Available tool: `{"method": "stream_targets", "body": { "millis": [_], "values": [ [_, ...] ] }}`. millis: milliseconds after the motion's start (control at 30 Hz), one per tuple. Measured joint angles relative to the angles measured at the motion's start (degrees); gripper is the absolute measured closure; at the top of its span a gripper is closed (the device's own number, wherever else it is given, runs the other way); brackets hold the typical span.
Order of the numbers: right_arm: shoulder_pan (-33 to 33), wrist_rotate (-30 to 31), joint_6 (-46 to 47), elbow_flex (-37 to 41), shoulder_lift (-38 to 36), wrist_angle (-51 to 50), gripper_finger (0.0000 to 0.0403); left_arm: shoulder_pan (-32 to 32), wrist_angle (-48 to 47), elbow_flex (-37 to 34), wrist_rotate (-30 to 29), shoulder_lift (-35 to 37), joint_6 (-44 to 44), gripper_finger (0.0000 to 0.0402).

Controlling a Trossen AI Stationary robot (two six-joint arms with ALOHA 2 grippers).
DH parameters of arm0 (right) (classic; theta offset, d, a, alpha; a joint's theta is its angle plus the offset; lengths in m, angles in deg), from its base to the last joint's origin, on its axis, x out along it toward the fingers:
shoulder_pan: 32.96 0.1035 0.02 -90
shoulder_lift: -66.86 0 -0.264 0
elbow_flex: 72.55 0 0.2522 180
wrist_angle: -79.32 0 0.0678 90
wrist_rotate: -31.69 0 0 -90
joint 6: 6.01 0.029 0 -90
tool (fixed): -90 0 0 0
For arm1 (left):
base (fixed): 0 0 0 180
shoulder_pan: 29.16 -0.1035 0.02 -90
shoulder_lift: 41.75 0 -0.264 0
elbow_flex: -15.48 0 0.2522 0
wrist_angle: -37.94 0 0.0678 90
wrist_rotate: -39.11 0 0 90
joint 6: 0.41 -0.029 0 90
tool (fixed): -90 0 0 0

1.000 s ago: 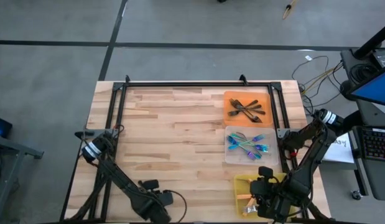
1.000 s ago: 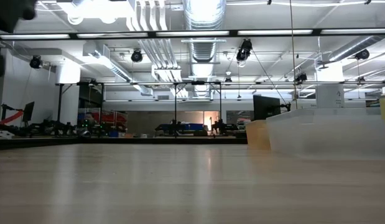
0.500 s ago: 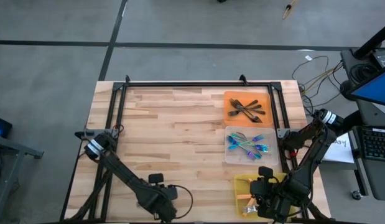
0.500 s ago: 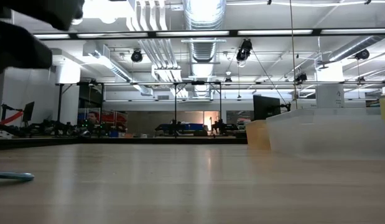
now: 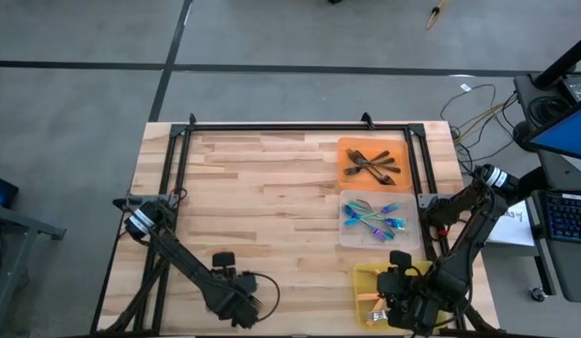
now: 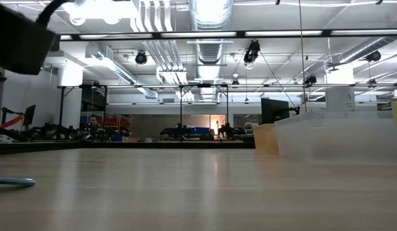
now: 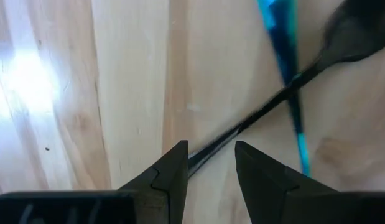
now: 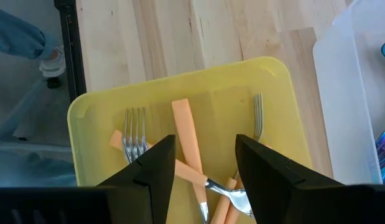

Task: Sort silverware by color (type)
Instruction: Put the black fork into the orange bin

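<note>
Near the table's front left, my left gripper points down, open. A dark fork lies slanting on the wood, and its thin end runs between my two fingers; I cannot tell whether they touch it. A blue fork lies across the dark one. My right gripper hangs open above the yellow tray, which holds orange-handled forks.
Along the table's right side stand an orange tray with dark forks, a clear tray with blue forks and the yellow tray. A black frame runs along the far edge. Bare wood fills the middle.
My left gripper has shifted a little across the table's front left and has tipped and rolled at the wrist. In the low view the blue fork has come into sight at the left, lying on the wood.
</note>
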Motion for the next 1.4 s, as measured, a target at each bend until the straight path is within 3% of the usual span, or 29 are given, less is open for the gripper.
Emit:
{"method": "stream_targets", "body": {
  "millis": [300,733,900,1100,1400],
  "values": [
    [0.0,0.0,0.0,0.0,0.0,0.0,0.0245,-0.1,3.4,-1.8,0.2,0.0,-0.9,0.0288],
    [0.0,1.4,0.0,0.0,0.0,0.0,0.0245,-2.8,8.4,-2.1,2.1,0.0,-9.5,0.0291],
    [0.0,1.4,0.0,0.0,0.0,0.0,0.0245,-4.3,8.6,-2.1,1.6,0.0,-11.2,0.0323],
    [0.0,1.4,0.0,0.0,0.0,0.0,0.0245,-5.7,9.0,-2.6,3.0,0.0,-11.5,0.0392],
    [0.0,1.4,-0.1,0.0,0.0,0.0,0.0245,-5.8,8.5,-3.8,4.0,1.0,-7.3,0.0399]
  ]
}}
